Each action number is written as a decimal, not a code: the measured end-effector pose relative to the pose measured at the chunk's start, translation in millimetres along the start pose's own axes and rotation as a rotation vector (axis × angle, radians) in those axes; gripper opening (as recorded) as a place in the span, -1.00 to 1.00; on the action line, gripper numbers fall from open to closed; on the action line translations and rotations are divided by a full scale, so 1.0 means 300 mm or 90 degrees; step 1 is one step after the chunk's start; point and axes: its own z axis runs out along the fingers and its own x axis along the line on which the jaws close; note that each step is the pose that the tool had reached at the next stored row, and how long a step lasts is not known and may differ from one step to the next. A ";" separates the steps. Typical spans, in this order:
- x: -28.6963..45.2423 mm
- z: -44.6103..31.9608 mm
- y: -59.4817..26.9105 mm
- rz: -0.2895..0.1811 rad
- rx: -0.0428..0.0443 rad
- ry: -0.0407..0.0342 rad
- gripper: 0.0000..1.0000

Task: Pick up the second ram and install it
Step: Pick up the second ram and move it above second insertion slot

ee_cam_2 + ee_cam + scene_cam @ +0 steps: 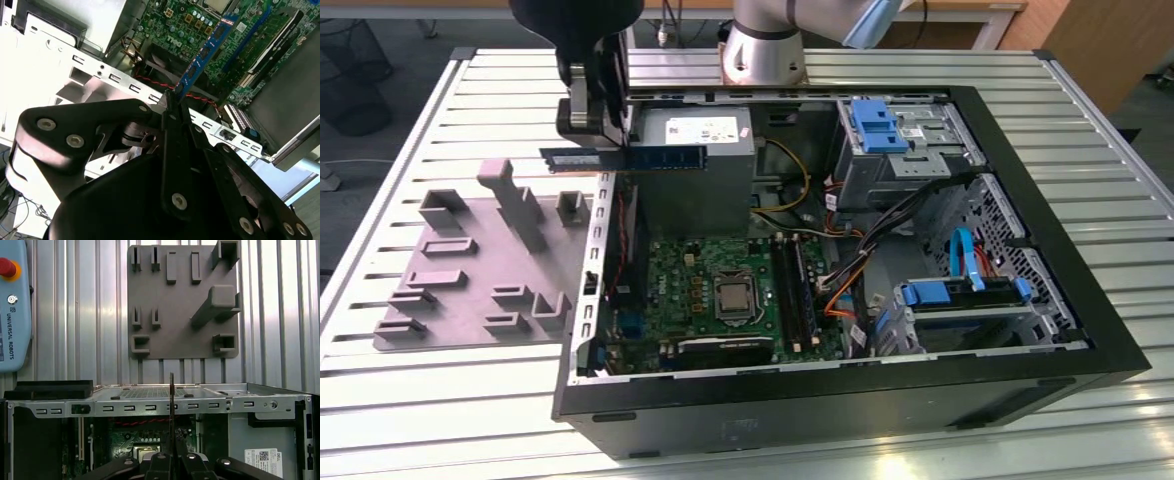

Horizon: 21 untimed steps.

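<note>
My gripper [598, 140] is shut on the second ram [647, 157], a thin blue-green stick held level above the left wall of the open computer case [854, 395], near the power supply. In the second wrist view the ram [204, 52] sticks out from between the closed fingers [171, 112] over the green motherboard [200, 22]. The first wrist view shows the ram [171, 405] edge-on as a thin dark line above the case wall. The long black memory slots [795, 290] lie on the motherboard [707, 290], lower and toward the exterior view's right of the stick.
A grey fixture plate [467, 275] with raised holders lies on the slatted table [440, 400] at the exterior view's left of the case. Cables [854, 270], blue drive bays [961, 295] and the power supply [700, 140] crowd the case. A teach pendant [12, 305] lies on the table.
</note>
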 end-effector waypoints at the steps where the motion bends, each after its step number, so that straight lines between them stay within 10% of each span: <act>1: 0.000 0.000 -0.003 0.000 0.0000 -0.0001 -0.73; 21: -0.002 -0.001 -0.058 0.000 0.0000 -0.0001 -0.73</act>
